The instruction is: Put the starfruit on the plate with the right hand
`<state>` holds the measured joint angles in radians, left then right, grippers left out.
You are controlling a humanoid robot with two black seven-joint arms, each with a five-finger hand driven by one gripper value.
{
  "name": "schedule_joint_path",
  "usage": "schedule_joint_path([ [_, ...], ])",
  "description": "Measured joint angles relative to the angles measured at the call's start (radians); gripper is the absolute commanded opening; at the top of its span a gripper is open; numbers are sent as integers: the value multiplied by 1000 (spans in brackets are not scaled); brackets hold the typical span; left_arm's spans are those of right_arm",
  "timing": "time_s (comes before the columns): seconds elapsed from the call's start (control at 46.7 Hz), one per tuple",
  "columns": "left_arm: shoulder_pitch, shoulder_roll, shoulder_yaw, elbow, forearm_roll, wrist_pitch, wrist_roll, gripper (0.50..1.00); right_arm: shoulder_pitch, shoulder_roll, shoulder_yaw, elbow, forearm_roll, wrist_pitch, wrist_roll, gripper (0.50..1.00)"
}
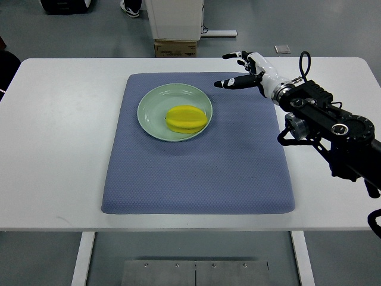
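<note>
The starfruit [187, 119] lies on the pale green plate [152, 104], toward the plate's right side, its long axis running roughly left to right across the picture with a slight tilt. The plate sits on the blue mat [196, 173], in the mat's far-left quarter, and the mat covers the middle of the white table [53, 149].

The right hand [245, 70] hangs released over the mat's far-right corner, fingers spread and holding nothing, 1 dark-tipped finger pointing left toward the plate and another raised beyond the mat's far edge. Its black arm [330, 122] enters from the picture's right edge and crosses the table's right side.

The relation that matters: the fruit lies to the hand's left and slightly nearer the robot, with a clear gap of bare mat between the fingertips and the plate's rim. Hand and fruit are apart, not touching. No left arm shows, so the right hand is the only 1 in reach.

By the look of it, the placing is done: the fruit rests wholly inside the rim and the hand is free of it. What remains, in all likelihood, is for the arm to draw away to the right, clear of the plate.

Beyond the table's far edge stand a cardboard box [175, 47] and a white cabinet base [172, 18] on the grey floor.
</note>
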<state>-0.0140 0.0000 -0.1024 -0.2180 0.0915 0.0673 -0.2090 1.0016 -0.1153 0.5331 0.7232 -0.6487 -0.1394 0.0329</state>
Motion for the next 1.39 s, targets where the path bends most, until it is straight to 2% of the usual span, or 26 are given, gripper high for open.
schedule_joint_path([
  [0.3,0,0,1,0,1,0,0,1000,-81,-13,215,-48,85,-11,-1,998],
  [0.471,0,0,1,0,1,0,-1,1000,-122,-9,308,-51,144,-48,4,1000],
  [0.663,0,0,0,0,0,0,0,1000,-176,-3,395,-45,158,-54,12,1000],
  [0.749,0,0,0,0,0,0,0,1000,-199,-3,424,-44,158,-54,32,1000],
  [1.091,0,0,0,0,0,0,0,1000,-280,4,462,-26,158,-54,182,1000],
  [1.391,0,0,1,0,0,0,0,1000,-300,5,479,-3,158,-54,187,1000],
])
